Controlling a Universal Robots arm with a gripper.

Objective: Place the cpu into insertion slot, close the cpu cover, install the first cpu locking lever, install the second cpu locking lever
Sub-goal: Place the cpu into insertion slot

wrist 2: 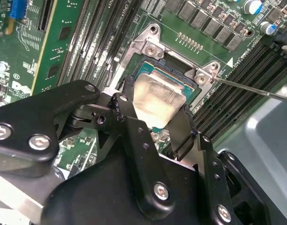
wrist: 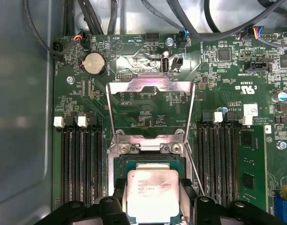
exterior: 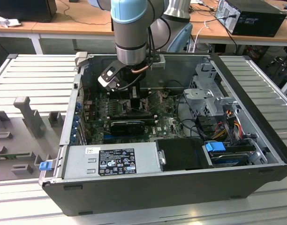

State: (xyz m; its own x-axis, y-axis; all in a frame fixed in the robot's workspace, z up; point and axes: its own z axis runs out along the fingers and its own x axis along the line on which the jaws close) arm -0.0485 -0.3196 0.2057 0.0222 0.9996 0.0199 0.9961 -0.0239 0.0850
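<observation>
The arm [exterior: 129, 28] is lowered into an open computer case [exterior: 157, 190], with the gripper [exterior: 134, 91] set just above the green board [exterior: 167, 124] in the exterior view. In both wrist views the gripper [wrist: 152, 190] is seen closed narrowly on the chip [wrist: 152, 194], with one black finger [wrist 2: 126, 101] pressed to one edge and the other finger to the opposite edge. The chip, silvery face up, is held directly over the socket [wrist: 148, 161], and part of the socket's rim is left showing beyond the chip's far edge. Whether the chip is already seated or is held just above the socket cannot be told. The cover [wrist: 150, 84] is swung fully open and lies back on its hinge away from the socket, so that the board is seen through its square cut-out. A thin wire lever [wrist 2: 246, 89] is unlatched and stands out from the socket's corner. The socket is flanked on both sides by rows of long black memory slots [wrist: 80, 159].
</observation>
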